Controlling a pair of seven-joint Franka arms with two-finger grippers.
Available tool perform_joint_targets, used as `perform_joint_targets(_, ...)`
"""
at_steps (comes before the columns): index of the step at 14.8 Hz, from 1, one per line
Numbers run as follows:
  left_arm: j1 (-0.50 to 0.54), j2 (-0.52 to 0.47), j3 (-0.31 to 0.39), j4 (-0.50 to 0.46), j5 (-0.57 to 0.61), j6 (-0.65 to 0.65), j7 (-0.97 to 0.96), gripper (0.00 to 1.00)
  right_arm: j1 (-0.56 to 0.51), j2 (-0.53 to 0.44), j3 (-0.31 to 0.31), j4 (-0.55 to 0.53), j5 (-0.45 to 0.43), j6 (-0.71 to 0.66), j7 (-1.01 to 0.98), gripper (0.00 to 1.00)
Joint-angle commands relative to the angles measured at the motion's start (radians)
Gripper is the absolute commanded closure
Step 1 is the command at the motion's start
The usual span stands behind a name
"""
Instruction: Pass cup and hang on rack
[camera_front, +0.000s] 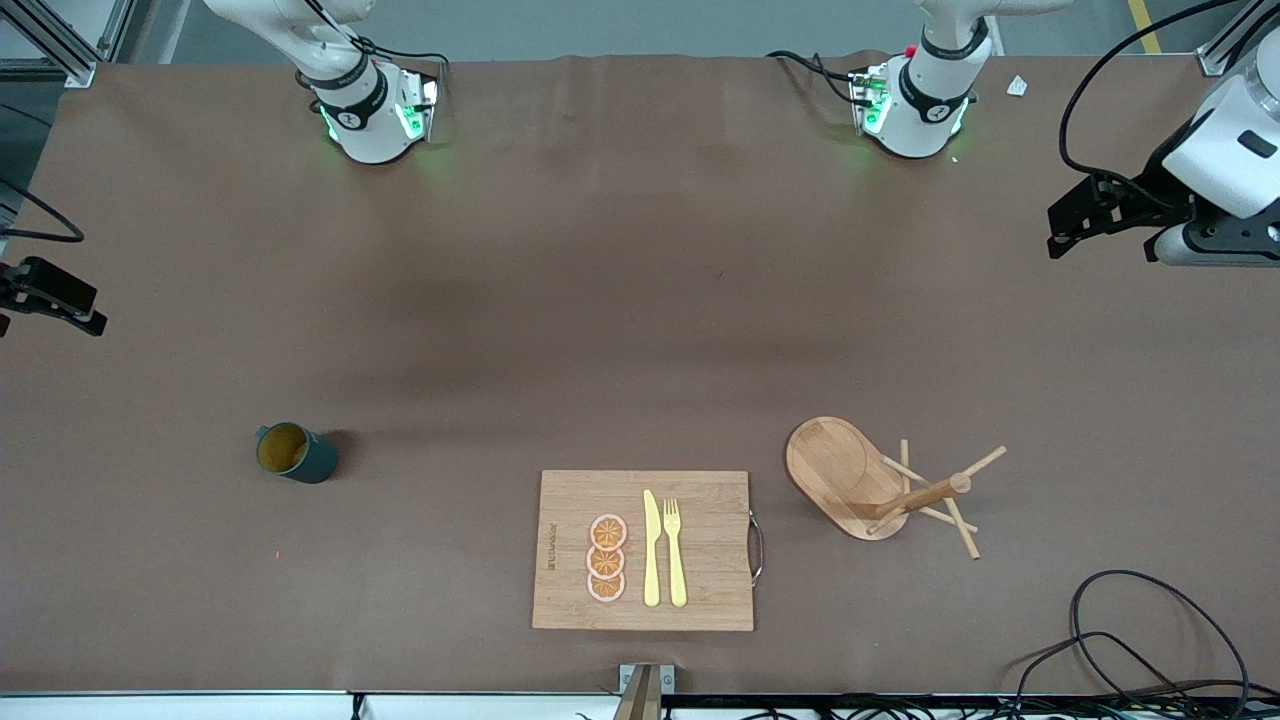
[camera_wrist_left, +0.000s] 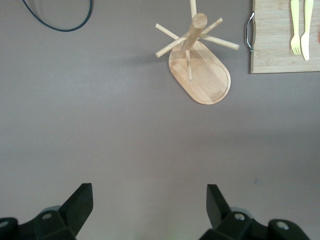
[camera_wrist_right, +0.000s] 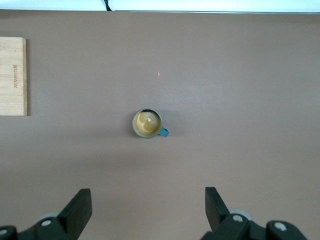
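The dark teal cup (camera_front: 296, 452) stands upright on the brown table toward the right arm's end, its tan inside showing. In the right wrist view the cup (camera_wrist_right: 147, 123) sits ahead of my right gripper (camera_wrist_right: 148, 202), which is open and empty. In the front view the right gripper (camera_front: 60, 300) hangs at that end of the table. The wooden rack (camera_front: 880, 485) stands on its oval base toward the left arm's end. The rack also shows in the left wrist view (camera_wrist_left: 200, 75), ahead of my open, empty left gripper (camera_wrist_left: 149, 200). In the front view the left gripper (camera_front: 1080, 225) hangs at that end.
A bamboo cutting board (camera_front: 710, 560) lies between cup and rack, nearer the front camera, with orange slices (camera_front: 607, 558), a yellow knife (camera_front: 651, 548) and a fork (camera_front: 676, 550). A black cable (camera_front: 1150, 640) loops at the near corner by the left arm's end.
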Motion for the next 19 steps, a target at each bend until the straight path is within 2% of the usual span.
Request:
perform_joint_targets(1,0.006,0.0,-0.001,0.018,-0.001,-0.019,0.001,0.0,-0.019,-0.027,0.018,-0.032,-0.004,0.013,0.006,0.0)
perform_joint_targets(19,0.009,0.005,0.01,0.018,-0.002,-0.018,-0.002,0.0,-0.018,-0.027,0.018,-0.032,-0.003,0.014,0.006,0.0)
